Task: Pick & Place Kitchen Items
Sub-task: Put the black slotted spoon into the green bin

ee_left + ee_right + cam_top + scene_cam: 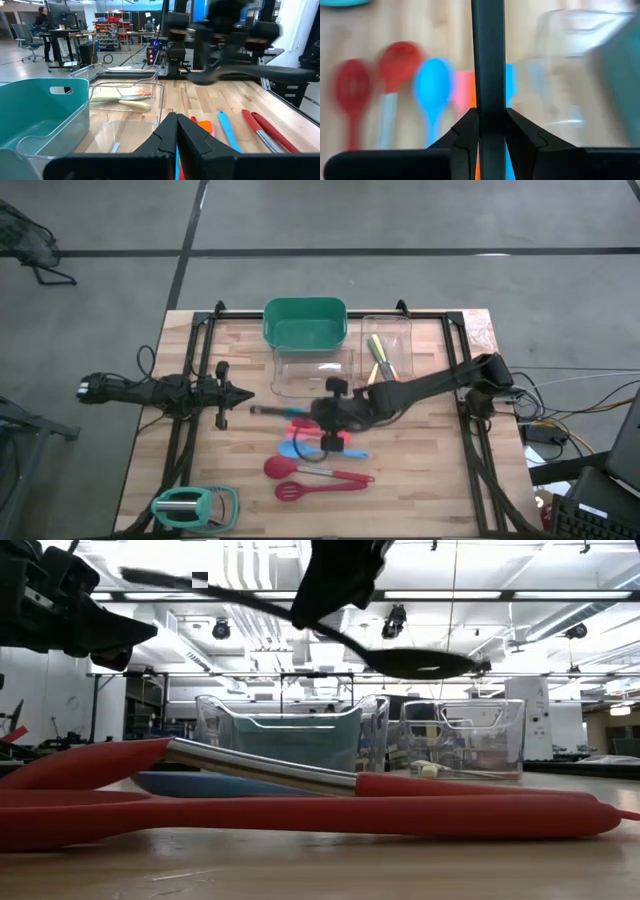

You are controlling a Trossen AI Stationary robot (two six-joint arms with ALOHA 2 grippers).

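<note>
My right gripper (335,420) hangs above the middle of the table, shut on a dark spoon (300,615) that is lifted clear. Below it, several kitchen items lie flat on the wood: a red spoon (280,468), a red slotted turner (291,492), a blue spoon (433,87) and an orange piece (465,95). My left gripper (176,117) waits shut at the table's left side (243,393) and holds nothing. My right gripper pinches the dark spoon's handle (489,95) between its two fingers (466,131), past the middle toward the bowl. The fingers slant down from the table's right side and lie across the handle. The spoon is clear of the table and tilted, its bowl (420,662) lower than the handle's free end (140,576).
A green bin (304,323) stands at the far edge. In front of it is a clear bin (312,372), and to its right a second clear bin (388,345) with yellowish utensils. A mint-green handled gadget (192,506) lies at the near left corner.
</note>
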